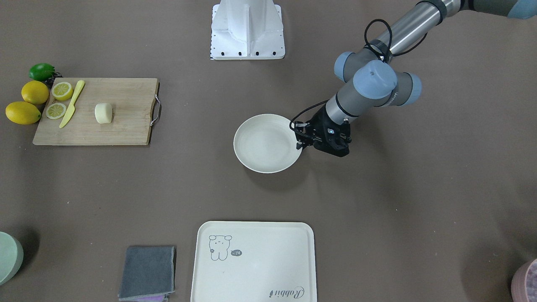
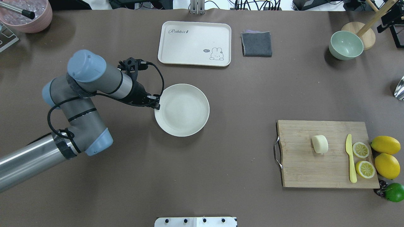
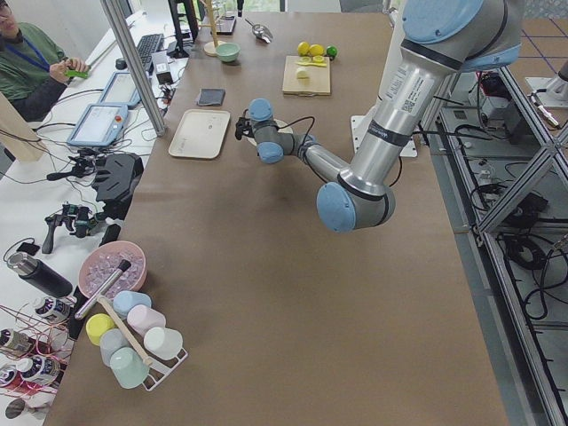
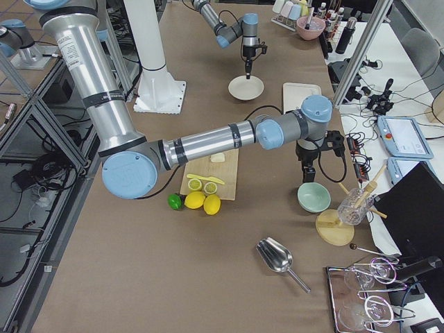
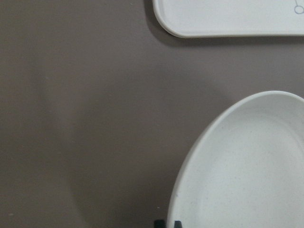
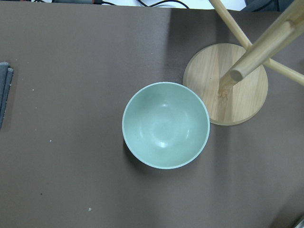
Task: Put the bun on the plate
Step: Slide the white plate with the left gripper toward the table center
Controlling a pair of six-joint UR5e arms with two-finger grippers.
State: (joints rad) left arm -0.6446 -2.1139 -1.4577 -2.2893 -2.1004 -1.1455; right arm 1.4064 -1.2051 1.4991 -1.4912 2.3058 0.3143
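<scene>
The bun [image 2: 320, 144], a small pale cream lump, lies on the wooden cutting board [image 2: 315, 170] at the right of the overhead view, also seen from the front as the bun [image 1: 103, 113]. The round off-white plate [image 2: 186, 113] is held above mid-table with nothing on it. My left gripper [image 2: 157, 106] is at the plate's left rim; in the left wrist view its fingertips [image 5: 177, 223] stand close together astride the rim of the plate [image 5: 247, 166], shut on it. My right gripper [image 4: 307, 173] hangs above the green bowl [image 4: 313, 197], far from the bun; I cannot tell its state.
A yellow knife [image 2: 351, 157], two lemon halves [image 2: 360, 149], whole lemons [image 2: 385, 145] and a lime [image 2: 395, 191] crowd the board's right end. A cream tray [image 2: 189, 41] and a grey cloth [image 2: 256, 44] lie beyond the plate. A wooden stand [image 6: 237, 85] is beside the bowl.
</scene>
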